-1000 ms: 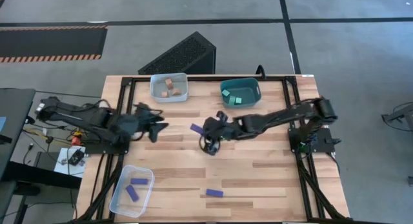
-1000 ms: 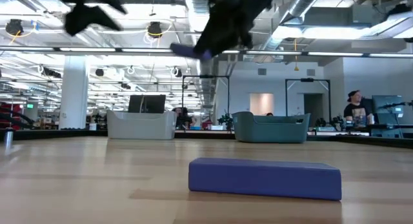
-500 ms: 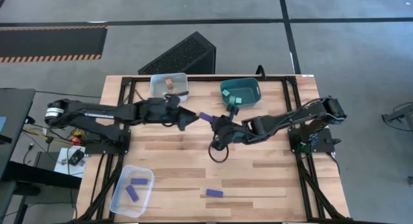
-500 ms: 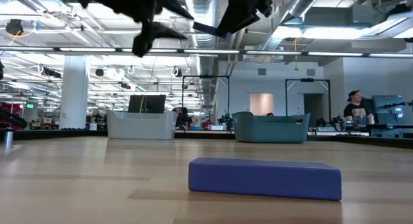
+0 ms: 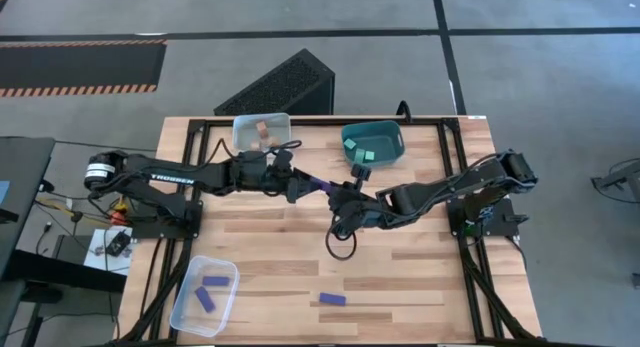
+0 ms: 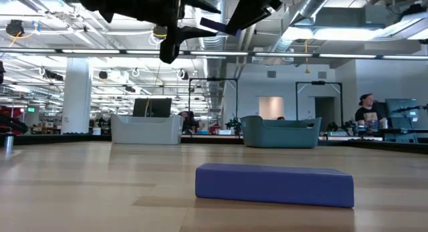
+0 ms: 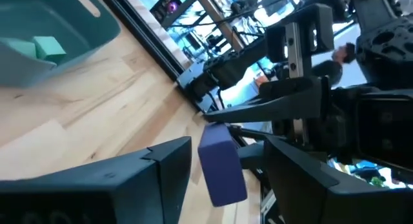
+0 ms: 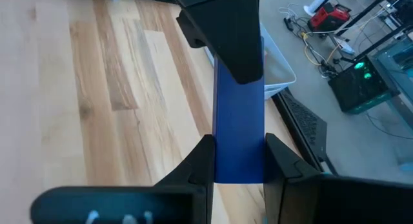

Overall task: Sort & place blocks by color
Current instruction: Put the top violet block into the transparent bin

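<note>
Above the counter [image 5: 260,257], the right pincer [image 5: 338,190] grips a dark blue bar [image 5: 318,182]. The left pincer [image 5: 303,184], released, brackets the bar's nine o'clock end.

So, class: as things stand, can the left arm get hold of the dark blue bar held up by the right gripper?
Probably yes. The left gripper has its open fingers already either side of the dark blue bar, which the right gripper holds above the table; nothing sits between them.
</note>
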### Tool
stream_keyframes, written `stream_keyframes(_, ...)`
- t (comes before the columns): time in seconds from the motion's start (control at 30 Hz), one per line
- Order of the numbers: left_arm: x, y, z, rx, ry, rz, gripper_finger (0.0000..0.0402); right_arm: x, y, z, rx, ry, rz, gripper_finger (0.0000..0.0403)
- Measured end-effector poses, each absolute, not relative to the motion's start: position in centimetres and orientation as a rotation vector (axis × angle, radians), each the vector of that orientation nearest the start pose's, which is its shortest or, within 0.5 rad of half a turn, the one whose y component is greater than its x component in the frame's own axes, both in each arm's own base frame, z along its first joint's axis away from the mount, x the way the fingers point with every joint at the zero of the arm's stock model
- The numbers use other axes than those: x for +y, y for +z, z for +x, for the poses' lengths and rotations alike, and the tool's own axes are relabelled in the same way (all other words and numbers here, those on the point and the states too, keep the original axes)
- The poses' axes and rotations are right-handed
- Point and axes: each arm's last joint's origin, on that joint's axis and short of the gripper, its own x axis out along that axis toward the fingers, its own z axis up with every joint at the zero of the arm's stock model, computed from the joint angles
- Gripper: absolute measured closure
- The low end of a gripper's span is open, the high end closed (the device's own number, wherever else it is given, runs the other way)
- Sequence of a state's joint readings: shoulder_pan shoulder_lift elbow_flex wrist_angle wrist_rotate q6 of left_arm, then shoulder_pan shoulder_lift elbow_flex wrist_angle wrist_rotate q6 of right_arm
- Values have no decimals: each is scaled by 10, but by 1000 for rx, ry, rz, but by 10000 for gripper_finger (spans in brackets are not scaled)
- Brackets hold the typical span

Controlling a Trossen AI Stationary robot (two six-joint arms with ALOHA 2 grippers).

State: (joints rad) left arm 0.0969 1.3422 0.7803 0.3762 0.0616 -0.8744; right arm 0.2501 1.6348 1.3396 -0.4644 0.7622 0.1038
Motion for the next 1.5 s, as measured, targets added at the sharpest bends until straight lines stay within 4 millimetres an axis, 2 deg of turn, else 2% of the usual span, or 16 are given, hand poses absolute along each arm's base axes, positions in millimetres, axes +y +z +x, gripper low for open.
stream_keyframes(0.1, 28, 263, 293, 164, 108, -868, 256, 68, 292, 347, 644, -519, -276, 324)
stream_keyframes(0.27, 32, 262, 292, 183, 77, -856, 368, 68, 292, 347, 651, -529, -304, 324)
stream_keyframes(0.47, 39, 261, 291, 209, 53, -813, 369, 67, 292, 347, 649, -516, -289, 317)
stream_keyframes(0.57, 40, 261, 291, 212, 50, -781, 372, 67, 292, 347, 636, -530, -246, 273)
stream_keyframes(0.7, 40, 265, 286, 214, 54, -715, 372, 61, 292, 348, 588, -601, -96, 208)
stream_keyframes(0.8, 39, 272, 277, 227, 71, -656, 372, 56, 303, 341, 520, -703, -54, 178)
stream_keyframes(0.93, 38, 280, 260, 259, 123, -581, 371, 44, 337, 318, 405, -814, -33, 168)
stream_keyframes(1.07, 37, 290, 246, 249, 157, -501, 369, 32, 373, 287, 295, -841, 30, 182)
stream_keyframes(1.33, 37, 300, 236, 207, 184, -417, 369, 13, 435, 211, 88, -1086, -11, 242)
stream_keyframes(1.5, 37, 299, 237, 214, 180, -387, 371, 7, 454, 184, 97, -1184, -114, 294)
